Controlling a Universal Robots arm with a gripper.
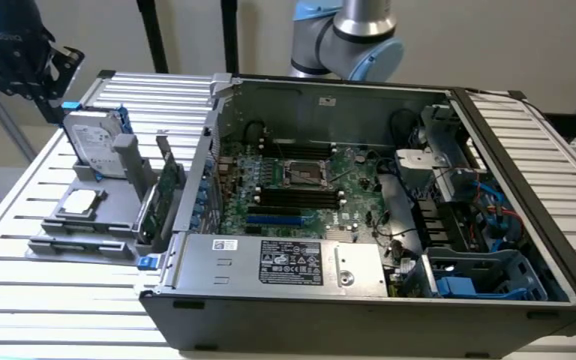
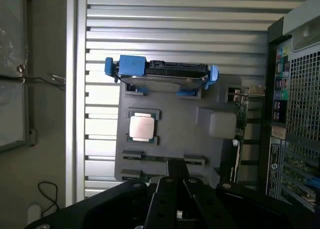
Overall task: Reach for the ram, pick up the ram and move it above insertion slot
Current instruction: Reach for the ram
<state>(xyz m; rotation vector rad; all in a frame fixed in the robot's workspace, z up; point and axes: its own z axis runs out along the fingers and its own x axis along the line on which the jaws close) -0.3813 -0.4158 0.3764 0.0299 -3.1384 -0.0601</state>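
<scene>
Reach step in hand; gripper (image 2: 176,173) over holder (image 2: 175,134), fingers pinched together, empty. Ram (image 2: 150,159) sits on edge in the slot well below the tips; grasp calls for fingers parted astride it.

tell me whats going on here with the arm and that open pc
A robot arm is working beside an open pc case. Its gripper, shut and empty, hangs over a grey tray of parts on the table. The ram sits in its holder on that tray, in line with the gripper's tips in the wrist view, not yet picked up. A hard drive and a processor sit on the same tray.
</scene>
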